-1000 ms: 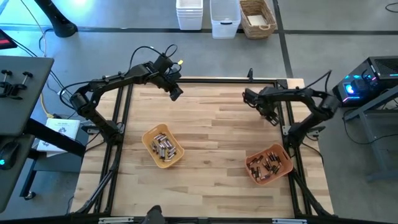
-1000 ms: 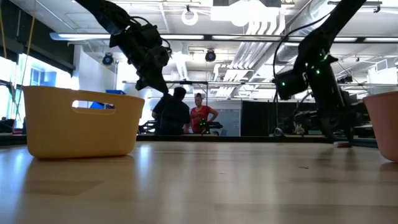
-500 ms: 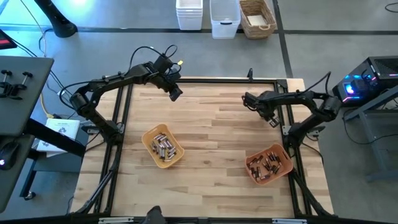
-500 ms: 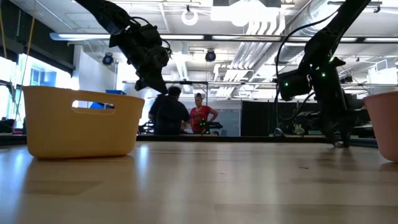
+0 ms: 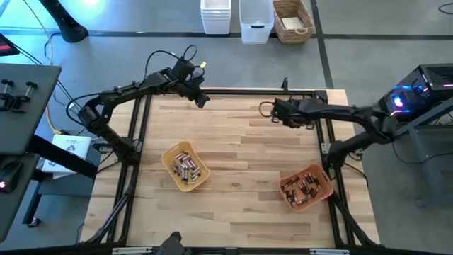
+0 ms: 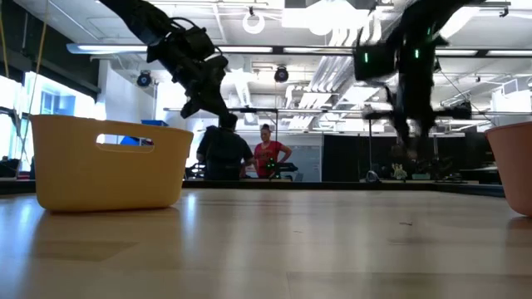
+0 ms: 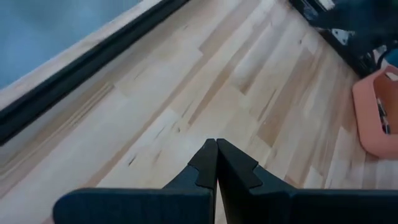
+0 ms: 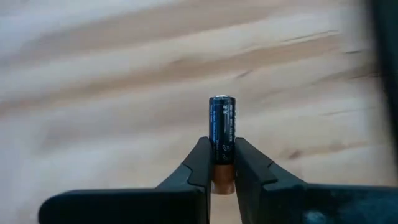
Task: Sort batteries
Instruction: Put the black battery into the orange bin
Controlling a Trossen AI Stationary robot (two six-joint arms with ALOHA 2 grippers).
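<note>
Yellow tray (image 5: 185, 167), lower left of bench (image 5: 241, 149): silvery batteries (image 5: 185, 168). Orange tray (image 5: 306, 187), lower right: dark batteries (image 5: 303, 187). Right tool (image 8: 222, 163) clamped on dark battery (image 8: 222, 127), print unreadable. Left tool (image 7: 216, 155) together, upper left.

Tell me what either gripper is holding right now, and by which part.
The right gripper pinches a small dark cylindrical battery with a coppery end, gripped at that coppery end; the dark end sticks out. The left gripper is shut on nothing.
</note>
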